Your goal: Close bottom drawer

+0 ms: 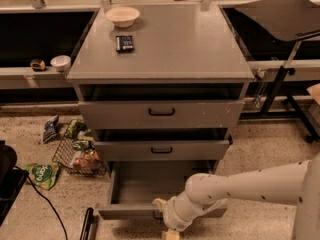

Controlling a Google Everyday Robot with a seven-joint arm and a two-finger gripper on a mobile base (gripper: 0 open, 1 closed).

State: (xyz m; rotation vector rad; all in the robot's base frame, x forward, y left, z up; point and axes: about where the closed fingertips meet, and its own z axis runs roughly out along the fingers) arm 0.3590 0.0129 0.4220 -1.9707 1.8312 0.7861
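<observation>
The gripper [170, 232] sits at the lower edge of the camera view, directly in front of the bottom drawer [125, 212], near the centre of its front panel. The frame cuts it off in part. It is open, and no hold on anything is visible.

The white arm [250, 186] enters from the right and runs low across the drawer's right front corner. This places the wrist outside the front panel, which is judged a suitable position for pushing the panel inward. The wrist hides part of the drawer handle.

The bottom drawer stands pulled well out of the grey cabinet [165, 54], with its interior exposed. The middle drawer [125, 150] above it projects only slightly.

A wire basket [75, 156] of packets stands on the floor to the left of the cabinet, beside the drawer's travel path but not in it. A bowl [122, 16] rests on the cabinet top, well apart from the work.
</observation>
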